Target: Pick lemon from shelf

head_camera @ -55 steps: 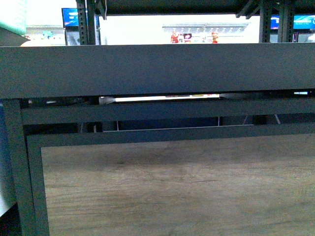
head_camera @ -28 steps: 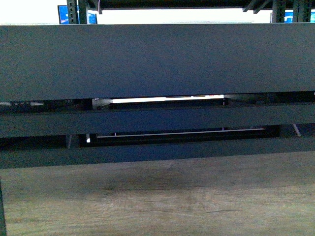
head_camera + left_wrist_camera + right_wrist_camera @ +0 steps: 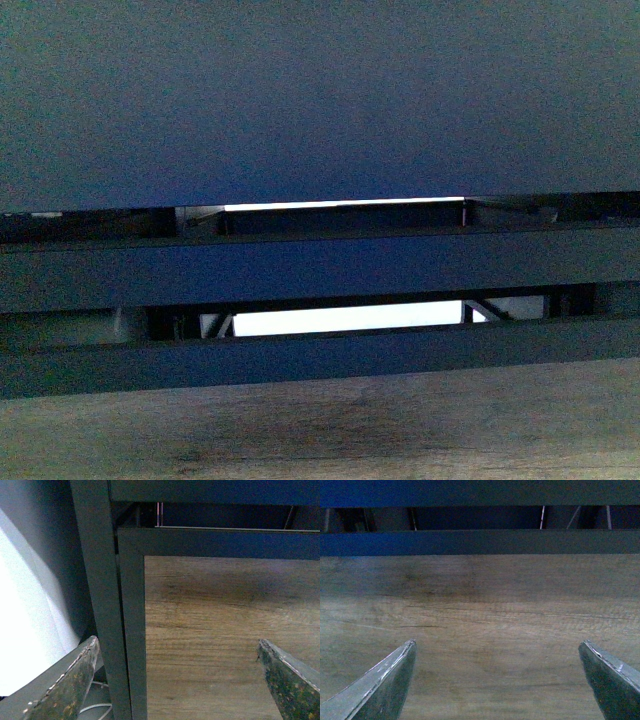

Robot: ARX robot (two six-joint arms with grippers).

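Note:
The lemon is out of view in every frame. The shelf fills the front view: its black tray front on top, black crossbars below, and a strip of the brown wood-grain panel at the bottom. My left gripper is open, facing the wood panel beside the shelf's black corner post. My right gripper is open too, facing the middle of the wood panel under a black crossbar. Nothing lies between either pair of fingers.
A white surface shows beside the shelf's corner post in the left wrist view, with a white cable low down. Bright gaps show between the shelf's crossbars.
The front view has dropped and closed in: the shelf's black tray front now fills the top, the store background above it is gone, and less wood panel shows.

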